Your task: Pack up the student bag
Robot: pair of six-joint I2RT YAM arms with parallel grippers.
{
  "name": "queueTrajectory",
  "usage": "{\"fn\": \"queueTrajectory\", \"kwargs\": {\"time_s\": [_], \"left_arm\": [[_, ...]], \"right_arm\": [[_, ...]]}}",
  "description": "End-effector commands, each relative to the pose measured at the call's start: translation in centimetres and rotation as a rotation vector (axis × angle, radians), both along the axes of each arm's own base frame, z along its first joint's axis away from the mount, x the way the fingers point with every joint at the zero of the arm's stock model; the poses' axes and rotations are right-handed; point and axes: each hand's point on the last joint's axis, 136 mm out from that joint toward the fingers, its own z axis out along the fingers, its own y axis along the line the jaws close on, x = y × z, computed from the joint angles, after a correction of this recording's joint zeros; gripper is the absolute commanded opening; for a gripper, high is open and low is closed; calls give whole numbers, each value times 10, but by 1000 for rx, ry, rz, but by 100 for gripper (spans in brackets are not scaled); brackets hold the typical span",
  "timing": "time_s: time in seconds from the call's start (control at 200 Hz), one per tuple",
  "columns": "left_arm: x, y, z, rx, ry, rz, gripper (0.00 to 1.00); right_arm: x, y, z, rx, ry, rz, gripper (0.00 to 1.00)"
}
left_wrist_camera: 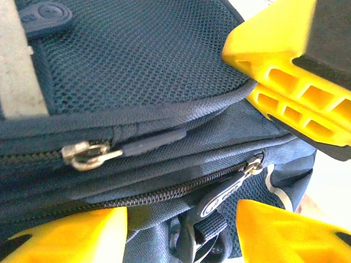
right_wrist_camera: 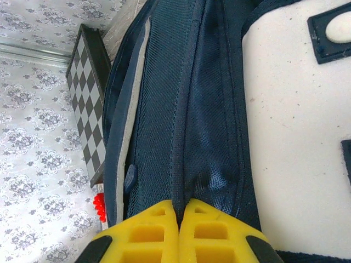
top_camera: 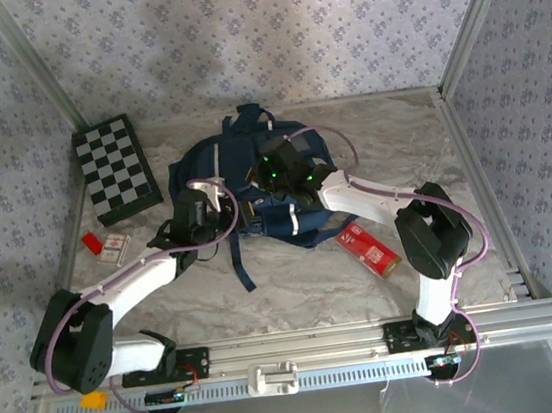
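No word or number can be read with certainty. Raised lettering is seen on the dark rubber zip-pull tab [left_wrist_camera: 218, 198] of the large navy blue fabric backpack [left_wrist_camera: 153, 60], but it is too blurred to be made out; an oval emblem is borne by a dark blue rubber patch [left_wrist_camera: 46, 15] on the same backpack, without legible letters; white print is carried by a flat red carton [top_camera: 367, 248], and red marks by a small pale packet [top_camera: 112, 249], both too small to be read.
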Motion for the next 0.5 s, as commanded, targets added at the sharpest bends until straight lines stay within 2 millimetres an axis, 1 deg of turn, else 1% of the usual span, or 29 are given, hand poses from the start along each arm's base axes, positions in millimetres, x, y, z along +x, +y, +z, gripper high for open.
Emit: {"fn": "queueTrajectory", "kwargs": {"time_s": [0.0,0.06,0.12,0.215,0.285,0.355,0.495], "left_arm": [[6,-20,31,-99,-56,-64,53],[7,-23,32,-108,-56,-71,53],[7,-27,32,-113,-42,-88,50],[1,-34,32,-126,-36,-126,48],[-2,-33,30,-110,-35,-126,47],[-6,-28,26,-84,-24,-106,44],[-21,-22,19,-11,-13,-71,43]], "right_arm": [[8,21,43,86,-99,39,0],[8,20,41,89,-94,37,0],[8,20,40,92,-91,37,0],[9,19,39,92,-87,36,0],[10,17,39,92,-88,31,0],[10,16,40,94,-89,30,0],[9,13,40,109,-82,19,0]]}}
